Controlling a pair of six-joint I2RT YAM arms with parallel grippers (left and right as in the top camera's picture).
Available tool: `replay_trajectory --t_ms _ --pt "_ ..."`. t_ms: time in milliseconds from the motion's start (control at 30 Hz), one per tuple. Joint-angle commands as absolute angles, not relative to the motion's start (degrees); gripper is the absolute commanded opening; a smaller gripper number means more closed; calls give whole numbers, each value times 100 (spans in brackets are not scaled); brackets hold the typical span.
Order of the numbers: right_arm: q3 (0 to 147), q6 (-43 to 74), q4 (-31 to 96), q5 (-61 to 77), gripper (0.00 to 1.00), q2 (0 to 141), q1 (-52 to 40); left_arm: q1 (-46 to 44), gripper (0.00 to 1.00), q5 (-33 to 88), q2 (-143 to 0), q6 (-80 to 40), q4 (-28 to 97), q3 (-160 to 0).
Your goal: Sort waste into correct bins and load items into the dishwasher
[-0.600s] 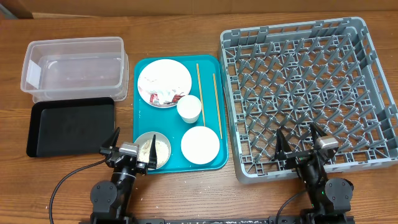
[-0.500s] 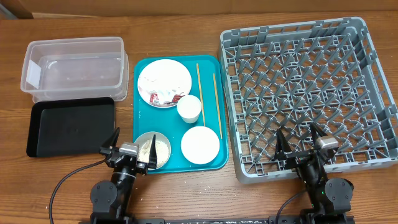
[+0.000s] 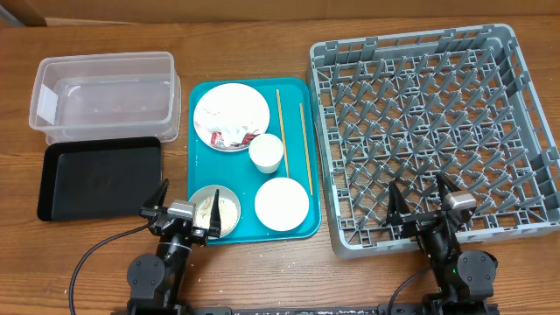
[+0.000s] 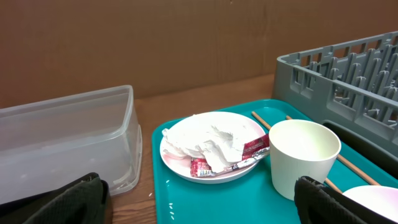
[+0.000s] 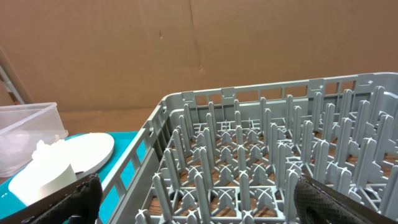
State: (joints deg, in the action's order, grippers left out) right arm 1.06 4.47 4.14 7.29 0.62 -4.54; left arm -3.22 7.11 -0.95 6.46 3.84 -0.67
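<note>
Jaws of left gripper (image 3: pixel 188 208) and right gripper (image 3: pixel 416 199) spread wide, empty | wrapper (image 4: pixel 214 146) on plate (image 4: pixel 239 124), far left of tray (image 3: pixel 203 171) | rack (image 3: pixel 420 114) right of tray

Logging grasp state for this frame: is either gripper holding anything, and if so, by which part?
Nothing is held. The left gripper and the right gripper both stand open with nothing between their fingers.
</note>
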Motion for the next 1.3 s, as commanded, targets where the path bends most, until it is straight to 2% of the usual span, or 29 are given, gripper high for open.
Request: replay_trajectory --t_ms 0,767,867,1067,1267 --pt "45 447 392 760 100 16 -447 -290 100 749 -27 770 377 -25" --pt "47 447 384 764 100 16 -447 -290 100 696 -27 775 336 -27" --pt "47 447 95 766 100 16 -447 -290 100 692 -27 773 91 -27" --pt "152 445 -878 781 100 16 -447 -290 100 1004 -27 775 -1455 -30" --pt "1221 217 -270 777 100 32 -447 -290 100 1389 -305 913 -1164 -805"
